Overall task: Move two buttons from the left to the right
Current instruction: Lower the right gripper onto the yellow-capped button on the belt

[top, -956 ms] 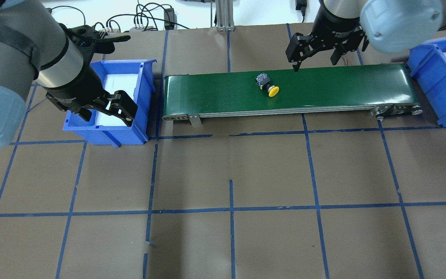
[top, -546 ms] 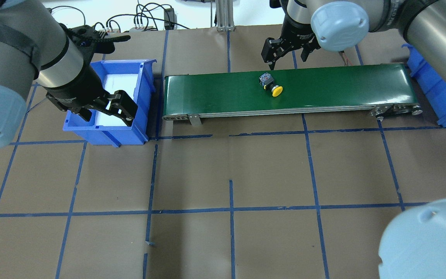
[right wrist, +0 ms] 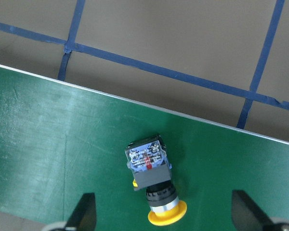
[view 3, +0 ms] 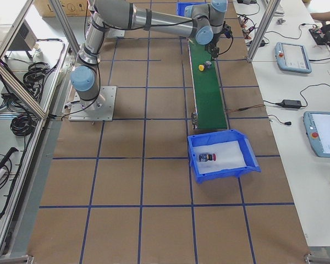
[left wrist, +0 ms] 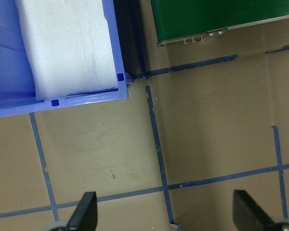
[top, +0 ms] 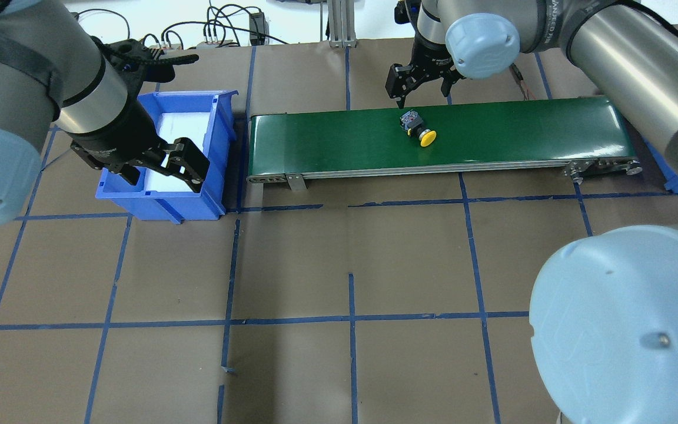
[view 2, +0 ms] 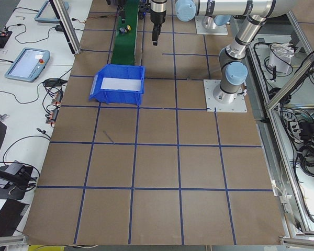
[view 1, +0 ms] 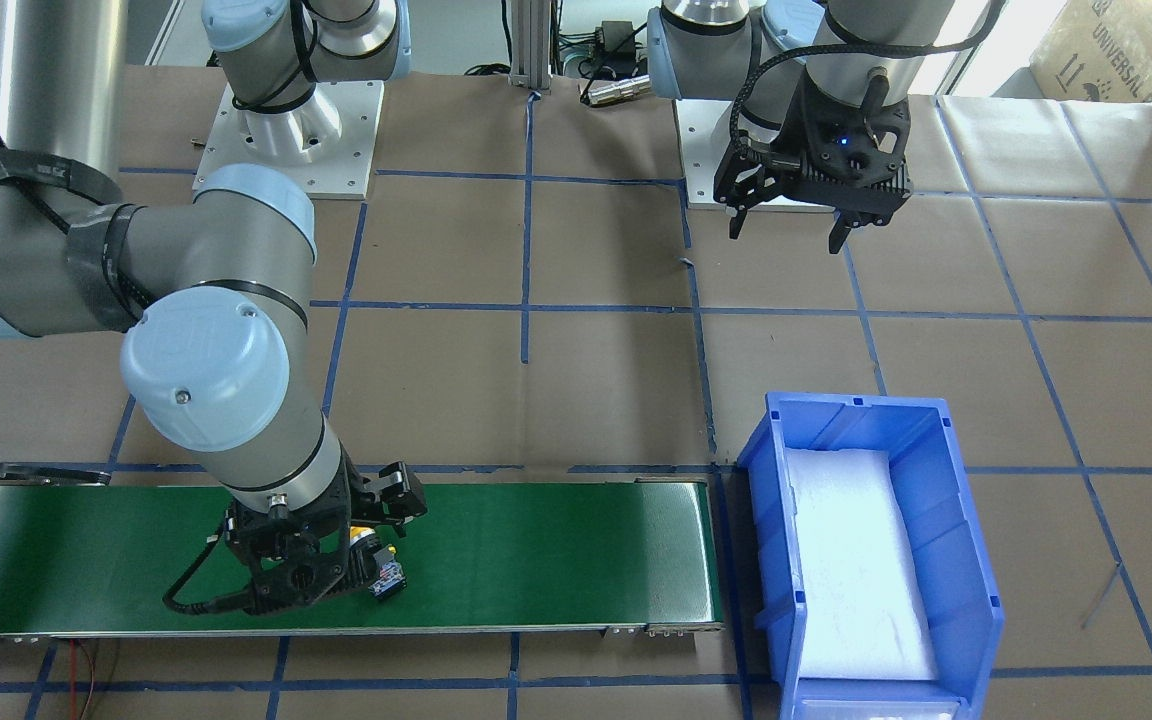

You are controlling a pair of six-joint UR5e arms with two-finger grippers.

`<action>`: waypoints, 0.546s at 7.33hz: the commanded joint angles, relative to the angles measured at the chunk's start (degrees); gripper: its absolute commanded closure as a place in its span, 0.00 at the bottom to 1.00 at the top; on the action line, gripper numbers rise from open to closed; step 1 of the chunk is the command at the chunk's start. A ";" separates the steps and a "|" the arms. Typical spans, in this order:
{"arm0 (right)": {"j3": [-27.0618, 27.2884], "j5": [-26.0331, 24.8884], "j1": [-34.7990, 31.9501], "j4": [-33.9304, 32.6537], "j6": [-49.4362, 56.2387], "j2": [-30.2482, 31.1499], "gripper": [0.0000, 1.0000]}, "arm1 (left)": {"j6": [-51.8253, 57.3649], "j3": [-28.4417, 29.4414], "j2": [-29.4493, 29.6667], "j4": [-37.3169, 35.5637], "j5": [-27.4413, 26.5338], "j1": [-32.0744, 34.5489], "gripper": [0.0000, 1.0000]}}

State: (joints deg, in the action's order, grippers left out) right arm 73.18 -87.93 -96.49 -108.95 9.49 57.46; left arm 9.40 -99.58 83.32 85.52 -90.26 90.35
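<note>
One button, the red-capped button (view 3: 208,157), already lies in the right-hand bin (view 3: 225,174) past the belt's end, so half the job appears done. The yellow-capped button (top: 418,128) lies on its side on the green conveyor (top: 521,126), a little past the belt's middle. Its cap points toward the robot and its block body toward the far edge.

The right gripper (top: 423,94) hangs directly over the yellow-capped button. Its claw is spread wide and holds nothing. In the right wrist view the fingertips stand well clear on either side of the button, neither touching it. That alignment suggests a pick from the belt is being set up. The likely next step is to descend and close across the narrow body rather than the rounded cap, which would slip more easily.

The left gripper (top: 162,172) waits high beside the left-hand bin (top: 221,153), which shows only its white foam liner. Its claw is also wide apart and empty, with bare table paper between the fingers in the left wrist view. With no button left on its side, its part seems finished, and staying back keeps it out of the other arm's way.
</note>
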 commanded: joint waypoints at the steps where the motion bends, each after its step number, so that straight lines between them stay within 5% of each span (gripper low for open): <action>1: -0.32 0.12 0.17 -2.23 0.44 -2.52 0.01 | 0.00 0.00 0.09 0.00 0.00 0.09 0.00; 4: 0.39 -0.49 -0.10 -2.06 1.32 -4.46 0.02 | 0.00 -0.09 0.18 0.00 -0.17 0.09 0.00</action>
State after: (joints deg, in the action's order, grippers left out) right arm 73.33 -88.25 -96.55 -111.10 10.56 53.61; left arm 9.37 -99.65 83.46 85.52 -90.31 90.41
